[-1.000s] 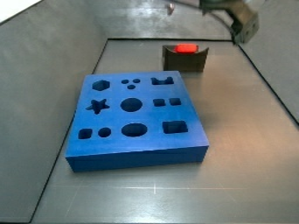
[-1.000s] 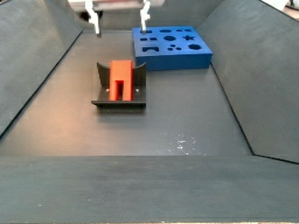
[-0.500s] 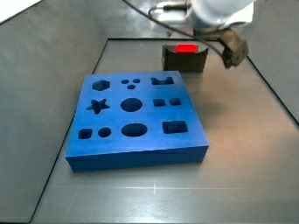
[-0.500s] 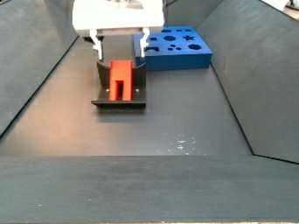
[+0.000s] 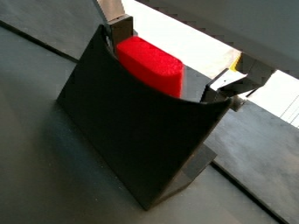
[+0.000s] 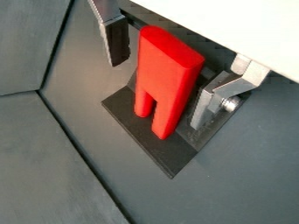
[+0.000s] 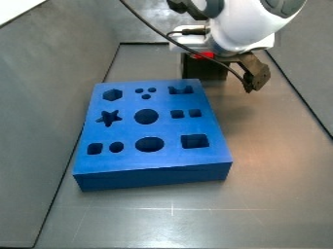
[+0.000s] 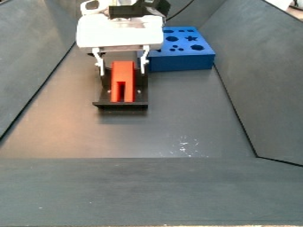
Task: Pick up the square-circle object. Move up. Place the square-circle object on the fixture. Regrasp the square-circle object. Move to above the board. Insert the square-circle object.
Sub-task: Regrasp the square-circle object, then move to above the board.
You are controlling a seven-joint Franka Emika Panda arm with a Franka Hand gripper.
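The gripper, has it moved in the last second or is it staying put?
Yes. In a side view the gripper has come down from the top edge toward the fixture, and its fingers now straddle the square-circle object without touching.

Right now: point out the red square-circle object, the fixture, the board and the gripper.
square-circle object [image 6: 170,66]: wrist view, flat red face.
fixture [image 5: 135,131]: wrist view, dark side wall.
board [image 7: 130,138]: side view, blue top face between holes.
gripper [image 6: 167,72]: wrist view, midway between fingers either side of the object, over the fixture.
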